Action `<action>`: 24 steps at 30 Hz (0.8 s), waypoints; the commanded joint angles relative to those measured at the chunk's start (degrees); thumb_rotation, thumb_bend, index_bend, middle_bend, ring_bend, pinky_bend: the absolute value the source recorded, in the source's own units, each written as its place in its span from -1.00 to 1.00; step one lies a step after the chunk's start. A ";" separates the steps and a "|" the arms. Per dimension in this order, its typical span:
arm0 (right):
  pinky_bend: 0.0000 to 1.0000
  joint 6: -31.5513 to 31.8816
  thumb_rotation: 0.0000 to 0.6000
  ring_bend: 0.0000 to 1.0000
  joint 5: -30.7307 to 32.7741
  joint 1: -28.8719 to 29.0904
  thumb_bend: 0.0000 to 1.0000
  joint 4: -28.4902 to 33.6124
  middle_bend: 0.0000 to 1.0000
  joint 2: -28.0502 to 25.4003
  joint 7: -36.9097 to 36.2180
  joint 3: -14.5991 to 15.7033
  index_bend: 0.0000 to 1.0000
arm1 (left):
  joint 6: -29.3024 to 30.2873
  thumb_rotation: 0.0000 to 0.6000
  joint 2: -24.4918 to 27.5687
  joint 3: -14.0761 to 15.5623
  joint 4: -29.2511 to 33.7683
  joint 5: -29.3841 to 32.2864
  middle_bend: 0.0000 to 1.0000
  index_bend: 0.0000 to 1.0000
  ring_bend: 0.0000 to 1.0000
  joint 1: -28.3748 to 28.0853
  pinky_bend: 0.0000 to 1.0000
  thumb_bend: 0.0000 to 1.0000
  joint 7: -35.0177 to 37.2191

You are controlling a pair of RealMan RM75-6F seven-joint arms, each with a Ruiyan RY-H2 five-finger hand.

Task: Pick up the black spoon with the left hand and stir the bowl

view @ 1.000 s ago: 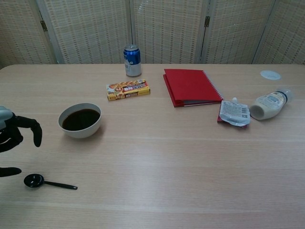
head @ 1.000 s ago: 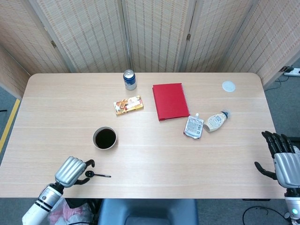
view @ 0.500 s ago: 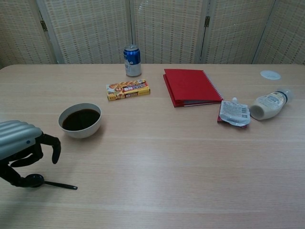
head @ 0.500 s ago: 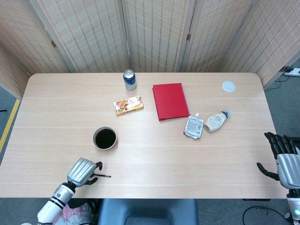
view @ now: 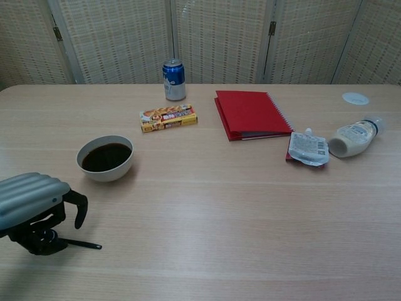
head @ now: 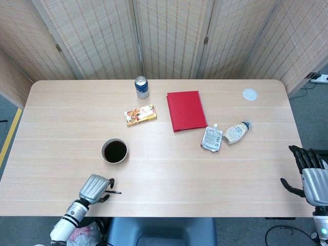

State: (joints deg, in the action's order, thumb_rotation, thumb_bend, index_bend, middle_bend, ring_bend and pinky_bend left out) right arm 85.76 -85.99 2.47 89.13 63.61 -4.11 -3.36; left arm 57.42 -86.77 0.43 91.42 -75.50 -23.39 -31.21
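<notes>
Low in the frame's left, the left hand (view: 34, 213) sits over the spoon (view: 78, 243), whose handle pokes out to its right. Just above, the bowl (view: 104, 158). Top centre: can (view: 173, 79), snack box (view: 168, 118) below it, notebook (view: 252, 114) right. Pouch (view: 307, 148) and bottle (view: 354, 137) lie far right.

The pale wood-grain table (view: 238, 207) is looking matt and smooth, probably laminate. The left hand (view: 34, 210) is showing a ribbed, silvery satin shell with matt black fingers (view: 80, 207), and the thin black spoon (view: 78, 243) is looking like slightly shiny plastic. The white bowl (view: 105, 159) is coming across glazed and glossy, its dark liquid mirror-smooth. The blue can (view: 173, 79) is gleaming like metal, the red spiral notebook (view: 252, 113) is looking matt, and the silvery pouch (view: 307, 148) is looking crinkly.
</notes>
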 commanded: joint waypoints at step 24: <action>-0.85 -0.06 1.00 -0.76 0.69 -0.55 -0.67 -0.39 -0.79 0.04 -0.51 0.13 -1.00 | 1.93 1.00 -5.05 0.51 -2.98 5.01 0.94 0.06 0.83 -1.64 1.00 -0.23 -4.50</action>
State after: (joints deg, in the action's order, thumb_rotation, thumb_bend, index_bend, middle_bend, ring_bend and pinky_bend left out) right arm 85.70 -85.30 1.91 88.74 63.65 -4.63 -3.23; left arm 58.84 -91.69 0.59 88.47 -70.56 -24.90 -34.50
